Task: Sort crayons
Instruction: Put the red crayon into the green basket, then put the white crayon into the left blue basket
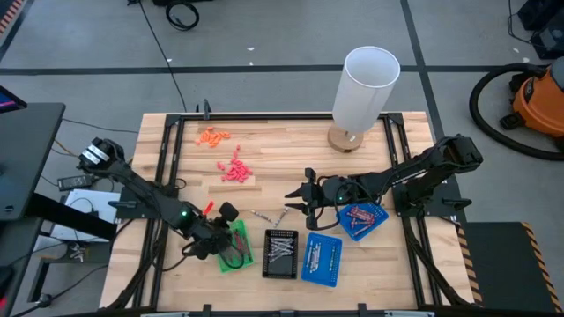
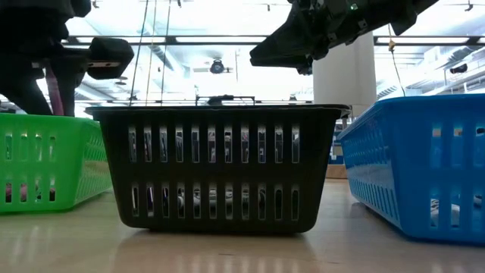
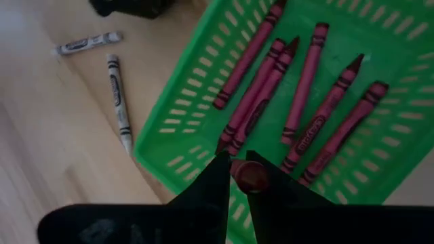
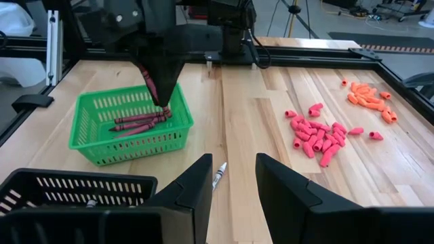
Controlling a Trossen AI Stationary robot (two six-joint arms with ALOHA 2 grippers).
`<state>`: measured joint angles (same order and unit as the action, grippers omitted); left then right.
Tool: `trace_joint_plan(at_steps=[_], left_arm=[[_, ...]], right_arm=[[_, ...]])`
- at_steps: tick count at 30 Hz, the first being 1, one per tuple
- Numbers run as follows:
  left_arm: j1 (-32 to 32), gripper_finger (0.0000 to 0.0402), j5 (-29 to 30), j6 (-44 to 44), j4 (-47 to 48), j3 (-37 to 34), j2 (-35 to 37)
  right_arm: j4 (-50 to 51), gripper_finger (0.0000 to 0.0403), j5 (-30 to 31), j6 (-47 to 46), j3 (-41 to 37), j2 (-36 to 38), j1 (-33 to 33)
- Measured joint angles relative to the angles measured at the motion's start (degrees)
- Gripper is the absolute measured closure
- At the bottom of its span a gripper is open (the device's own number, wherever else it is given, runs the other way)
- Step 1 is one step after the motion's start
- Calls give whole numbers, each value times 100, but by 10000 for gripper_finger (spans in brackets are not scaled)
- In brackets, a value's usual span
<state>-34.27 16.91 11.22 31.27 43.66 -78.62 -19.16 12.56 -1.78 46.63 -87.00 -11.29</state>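
My left gripper hangs over the green tray, shut on a maroon crayon. Several maroon crayons lie flat on the tray's floor. My right gripper is open and empty above the table's middle. A grey crayon lies on the wood below the gap between its fingers. Two grey crayons lie on the table beside the green tray. More grey crayons lie in the black tray. My left gripper pinches the maroon crayon between its two fingertips, which point down from above. The crayon's upper end shows between the tips. The crayon stands steeply tilted, nearly along the fingers, lifted clear above the green tray.
Two blue trays stand right of the black tray. Coral-pink bits and orange bits lie on the far half. A white cylinder stands at the far edge. Black rails run along the table's sides.
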Motion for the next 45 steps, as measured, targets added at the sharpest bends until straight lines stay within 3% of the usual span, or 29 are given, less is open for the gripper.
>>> trace_joint_plan(at_steps=[11, 18, 24, 28, 32, 35, 41, 45], left_arm=[[-10, 351, 2, 472, -20, 0, -132], [-21, 295, 16, 470, 62, 0, -132], [-50, 246, 325, 459, 81, 276, -130], [53, 247, 903, 630, 76, 553, -128], [402, 255, 962, 796, -211, 568, -125], [806, 258, 803, 792, -462, 560, -125], [1589, 259, -141, 751, -964, 557, -236], [1848, 259, -307, 751, -1240, 555, -616]], right_arm=[[9, 281, 0, 0, 0, 0, 0], [9, 281, 0, 0, 0, 0, 0], [7, 281, -1, 0, 0, 0, 0], [7, 281, 0, 0, 0, 0, 0], [4, 281, -2, 0, 0, 0, 0], [2, 281, -2, 0, 0, 0, 0], [0, 281, -2, 0, 0, 0, 0], [9, 281, -2, 26, 0, -2, 2]])
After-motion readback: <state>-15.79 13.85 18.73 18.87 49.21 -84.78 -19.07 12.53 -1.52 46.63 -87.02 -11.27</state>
